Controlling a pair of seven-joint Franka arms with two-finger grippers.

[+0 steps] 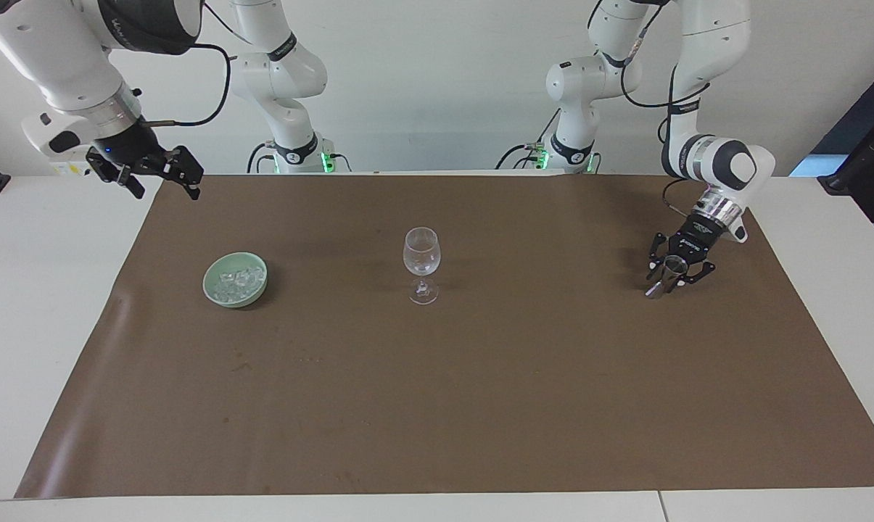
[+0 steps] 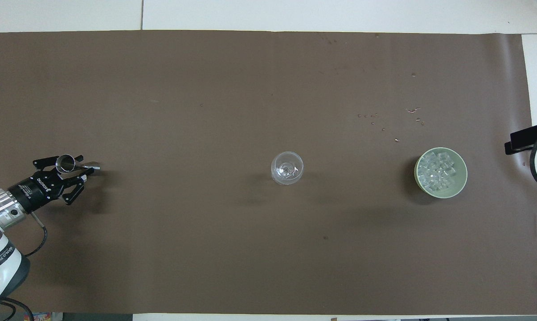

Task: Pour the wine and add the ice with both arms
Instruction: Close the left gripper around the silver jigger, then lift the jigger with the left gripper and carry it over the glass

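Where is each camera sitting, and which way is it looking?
Facing view: high across the table, looking at the robots; both white arms show, left gripper around the metal jigger, right gripper waiting over the table edge.
Overhead view: high above the robots' end, looking steeply down; the left arm and gripper show, and a bit of the right gripper at the right edge.
Both share the wine glass, the green bowl of ice and the jigger.

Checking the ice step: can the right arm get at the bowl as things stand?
Probably yes. The right gripper hangs open by the mat's right edge, at the bowl's end; nothing stands between them, and the ice lies uncovered.
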